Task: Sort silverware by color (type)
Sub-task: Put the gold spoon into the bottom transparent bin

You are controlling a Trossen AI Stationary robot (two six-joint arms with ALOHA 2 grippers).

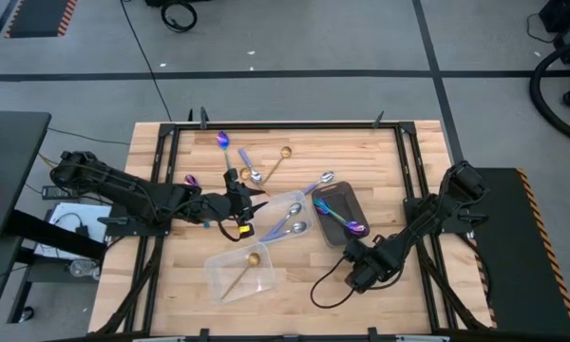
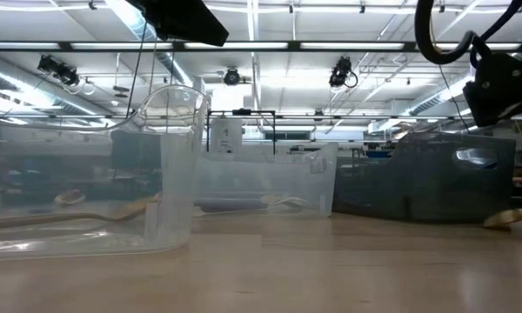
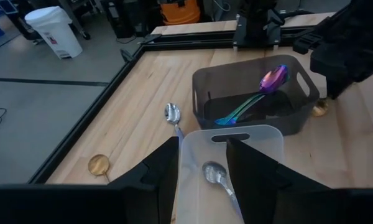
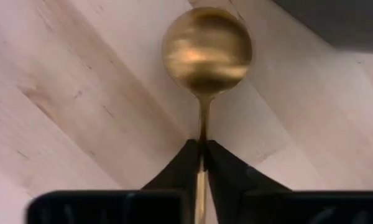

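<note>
Pale wooden tabletop (image 1: 294,294): right gripper (image 4: 202,149), lower right of the high view, pinched the handle of a round-bowled gold spoon (image 4: 206,50); left gripper (image 3: 202,171) gaped mid-table; next, presumably, transfer to clear plastic container (image 1: 242,271) lower centre.

The high view looks straight down on the whole table (image 1: 294,275) from well above. The low view sits at table height and looks level across the wood into the room, very near a clear container (image 2: 87,200). The left wrist view looks forward over a clear container toward the dark tray (image 3: 255,93), which the high view and the low view also show. The right wrist view looks down, very close, at a gold spoon (image 4: 205,53) on the wood.
</note>
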